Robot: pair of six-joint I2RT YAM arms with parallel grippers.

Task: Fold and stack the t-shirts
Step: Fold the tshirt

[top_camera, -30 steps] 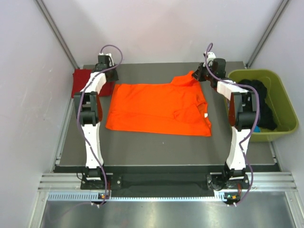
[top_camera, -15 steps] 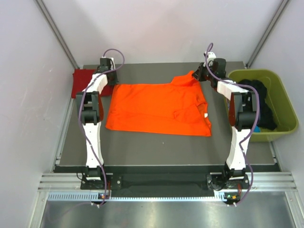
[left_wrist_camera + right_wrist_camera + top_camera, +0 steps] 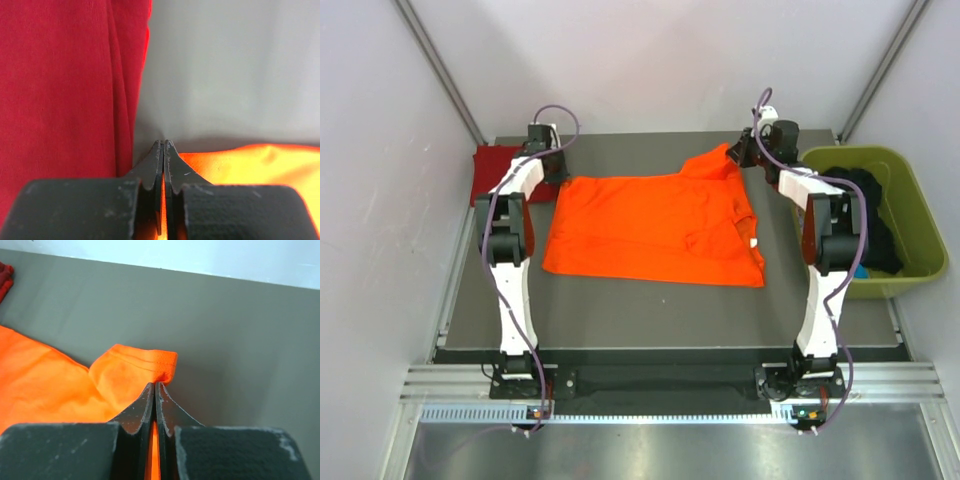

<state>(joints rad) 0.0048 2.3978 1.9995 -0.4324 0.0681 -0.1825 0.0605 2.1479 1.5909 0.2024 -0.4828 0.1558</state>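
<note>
Both far corners of the orange t-shirt [image 3: 650, 225] are pinched between closed jaws: left gripper [image 3: 163, 142] at ten o'clock beside the dark red t-shirt [image 3: 55, 85], right gripper [image 3: 154, 385] at one o'clock.

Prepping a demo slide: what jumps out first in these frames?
The bright orange t-shirt spread out in the middle, with the left gripper and right gripper each pinched shut on a far corner. A dark red t-shirt lies far left; an olive-green tub of dark clothes sits right.
</note>
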